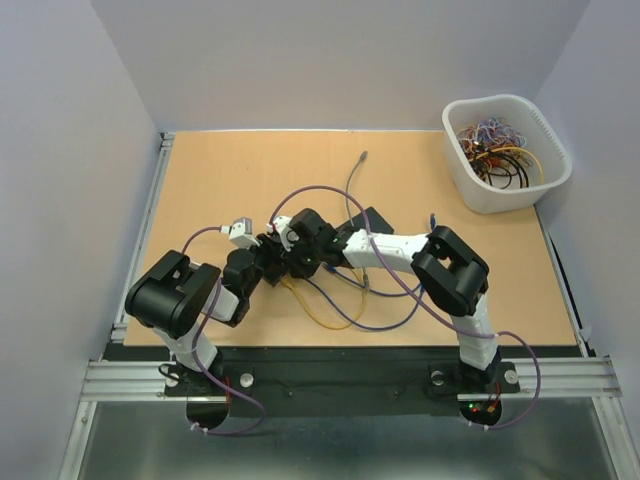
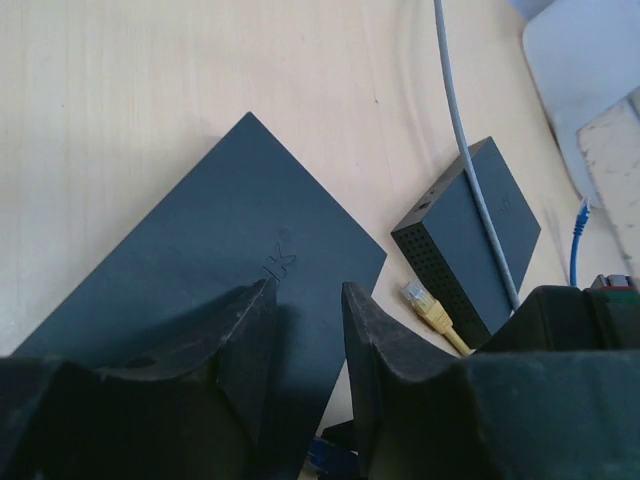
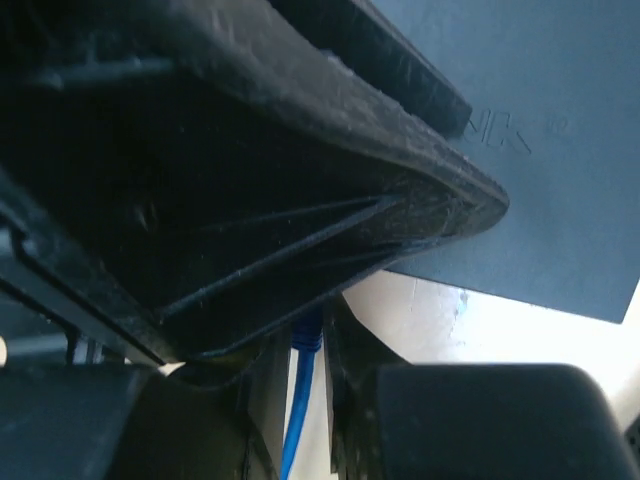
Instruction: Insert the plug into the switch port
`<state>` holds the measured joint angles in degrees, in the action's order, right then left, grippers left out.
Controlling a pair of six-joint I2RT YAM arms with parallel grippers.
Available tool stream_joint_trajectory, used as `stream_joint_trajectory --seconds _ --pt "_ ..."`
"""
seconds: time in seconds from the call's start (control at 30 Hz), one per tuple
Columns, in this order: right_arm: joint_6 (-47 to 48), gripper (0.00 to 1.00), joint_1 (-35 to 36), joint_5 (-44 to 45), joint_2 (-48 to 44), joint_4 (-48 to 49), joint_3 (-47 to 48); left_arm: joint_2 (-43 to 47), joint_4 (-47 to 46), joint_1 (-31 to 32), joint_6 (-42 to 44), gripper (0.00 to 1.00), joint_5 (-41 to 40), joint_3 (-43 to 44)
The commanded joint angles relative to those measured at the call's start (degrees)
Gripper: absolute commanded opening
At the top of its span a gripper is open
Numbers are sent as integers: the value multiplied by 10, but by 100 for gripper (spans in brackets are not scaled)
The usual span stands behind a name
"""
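Left fingers: closest to the lens in the left wrist view; parted with a moderate gap and nothing seen clamped in it. They hang over the near part of the switch; contact cannot be told.
Right fingers: drawn in narrow, pinching the blue cable between them.
Plug: the blue cable's upper end runs into shadow under a large dark shape that fills the right wrist view; the plug tip itself cannot be made out.
Switch: flat dark box lying on the worktop left of its middle, under both wrists. An embossed mark shows on its top.
Ports: none in sight from any view.
Small black box: just beyond the switch's far corner, with a perforated side.
Grey cable: runs across the top of the small black box.
Yellow cable: its clear plug lies beside the small black box.
White bin: far right corner of the worktop, full of coiled coloured cables.
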<state>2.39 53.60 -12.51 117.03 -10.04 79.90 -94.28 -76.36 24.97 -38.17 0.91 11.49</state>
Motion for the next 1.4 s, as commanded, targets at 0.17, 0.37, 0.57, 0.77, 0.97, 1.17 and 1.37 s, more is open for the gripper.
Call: stream_joint_trajectory --seconds 0.17,0.37,0.57,0.77,0.97,1.17,1.37 --pt "-13 0 14 -35 21 188 100 -27 105 48 -17 46 118 -11" --pt "-12 7 14 20 22 188 53 -22 108 48 -28 46 120 -11" --pt "-38 46 14 43 25 189 -11 -11 118 46 -44 47 129 -1" --pt "-49 58 14 49 -29 193 -71 36 171 37 -52 47 134 25" --pt "-62 62 14 35 -97 195 -117 103 289 24 -35 47 111 85" --pt "-89 63 17 18 -147 219 -187 164 378 -15 -18 47 100 143" --pt "-100 60 18 45 -160 239 -220 188 412 -85 5 47 117 168"
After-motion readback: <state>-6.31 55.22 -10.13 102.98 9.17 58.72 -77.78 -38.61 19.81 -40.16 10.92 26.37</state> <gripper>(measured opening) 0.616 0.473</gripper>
